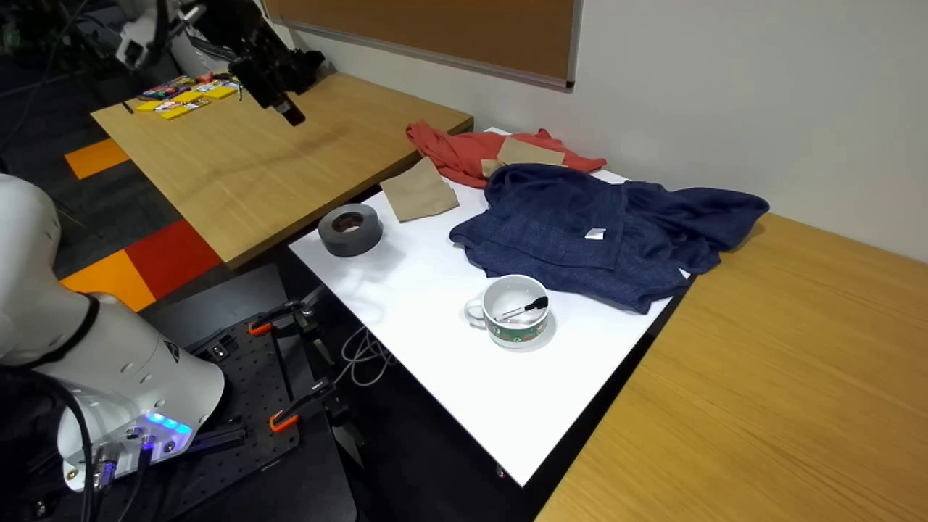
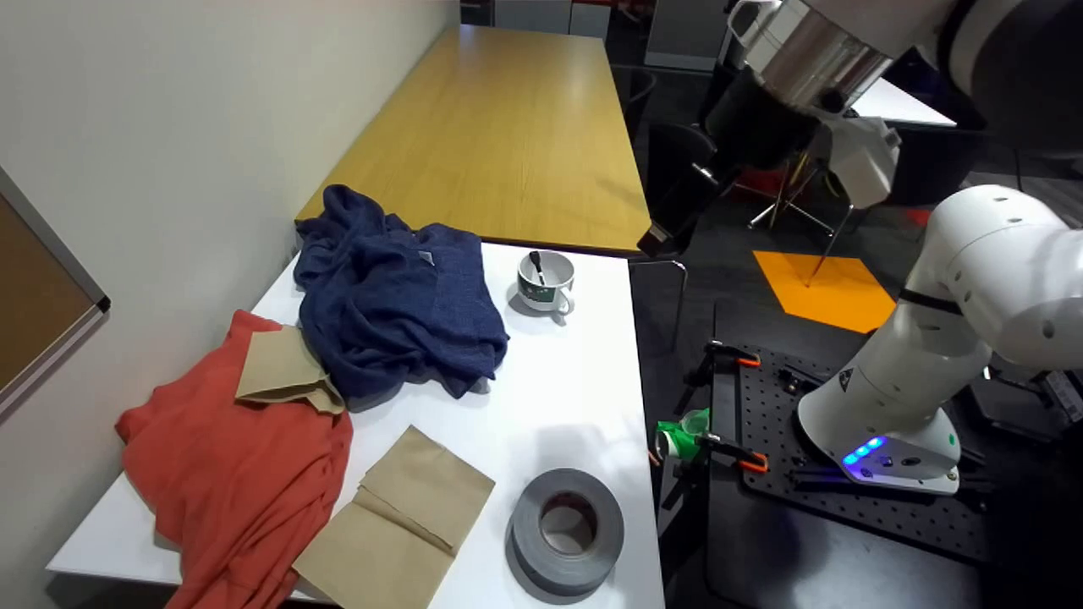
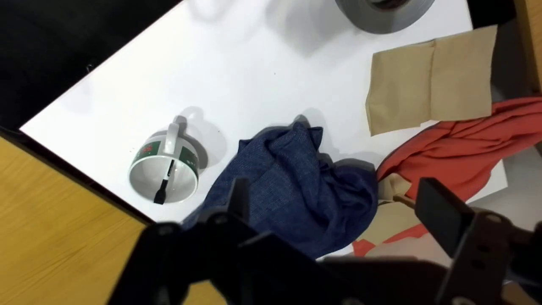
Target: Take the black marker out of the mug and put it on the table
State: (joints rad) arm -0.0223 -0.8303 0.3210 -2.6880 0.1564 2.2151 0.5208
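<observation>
At left in the wrist view, the black marker (image 3: 161,192) leans in the mug (image 3: 146,176), well apart from the gripper (image 3: 334,190) (spread wide, holding nothing) along the bottom.

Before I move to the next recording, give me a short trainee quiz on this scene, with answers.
1. True or false: the slim black-and-white marker is inside the round white ceramic mug.
2. Which lies nearer the mug? A: the round grey tape roll. B: the crumpled dark-blue cloth.
3. In the wrist view, does the black two-fingered gripper stand open or shut?
Key: 1. True. 2. B. 3. Open.
</observation>
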